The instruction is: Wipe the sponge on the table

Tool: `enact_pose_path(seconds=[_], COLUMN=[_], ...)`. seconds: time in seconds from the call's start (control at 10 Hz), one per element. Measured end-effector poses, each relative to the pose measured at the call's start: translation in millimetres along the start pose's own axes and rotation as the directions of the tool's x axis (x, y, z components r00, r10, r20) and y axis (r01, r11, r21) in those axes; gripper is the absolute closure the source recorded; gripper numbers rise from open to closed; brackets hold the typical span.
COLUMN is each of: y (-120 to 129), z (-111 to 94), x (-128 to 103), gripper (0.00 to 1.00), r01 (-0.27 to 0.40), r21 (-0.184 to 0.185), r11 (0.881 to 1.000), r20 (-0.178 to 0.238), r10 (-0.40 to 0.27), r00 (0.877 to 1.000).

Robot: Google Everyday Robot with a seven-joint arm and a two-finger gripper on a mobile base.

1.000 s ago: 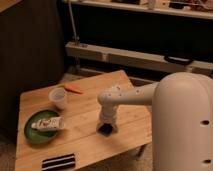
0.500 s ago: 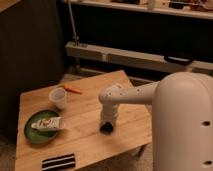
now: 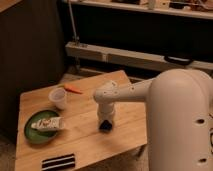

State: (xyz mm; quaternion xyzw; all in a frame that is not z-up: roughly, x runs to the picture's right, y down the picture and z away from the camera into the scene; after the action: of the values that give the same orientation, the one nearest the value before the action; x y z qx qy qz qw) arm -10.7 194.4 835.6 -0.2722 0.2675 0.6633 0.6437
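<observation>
My gripper (image 3: 106,122) points straight down at the middle of the light wooden table (image 3: 85,142), its tip on or just above the top. Right under it a small dark bluish patch shows, which looks like the sponge (image 3: 103,128); most of it is hidden by the gripper. The white arm reaches in from the right, from the robot's big rounded body (image 3: 182,125).
On the table's left side lies a green plate (image 3: 31,135) with a white packet (image 3: 48,123) on it. A clear plastic cup (image 3: 58,98) and a small orange thing (image 3: 74,90) stand behind it. A black-and-white striped flat object (image 3: 58,162) lies at the front edge. Dark shelving stands behind.
The arm's wrist has shifted very slightly. The gripper stays at about the same spot on the table top.
</observation>
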Motion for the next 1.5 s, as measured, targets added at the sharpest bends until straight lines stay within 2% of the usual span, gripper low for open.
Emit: enact_pose_path(seconds=[0.2, 0.4, 0.6, 0.9, 1.3, 1.5], y=[15, 11, -1, -42, -46, -59], z=[-3, -5, 3, 17, 15, 9], x=[-3, -10, -19, -25, -23, -16], gripper=[0.67, 0.67, 0.67, 0.67, 0.67, 0.67], r01=[0.039, 0.037, 0.024, -0.013, -0.01, -0.024], r21=[-0.007, -0.017, -0.014, 0.006, 0.017, 0.028], r11=[0.999, 0.999, 1.0, 1.0, 1.0, 0.999], r20=[0.004, 0.002, -0.019, -0.042, -0.046, -0.025], r10=[-0.039, -0.037, -0.024, 0.013, 0.011, 0.025], r00=[0.999, 0.999, 1.0, 0.999, 0.999, 0.999])
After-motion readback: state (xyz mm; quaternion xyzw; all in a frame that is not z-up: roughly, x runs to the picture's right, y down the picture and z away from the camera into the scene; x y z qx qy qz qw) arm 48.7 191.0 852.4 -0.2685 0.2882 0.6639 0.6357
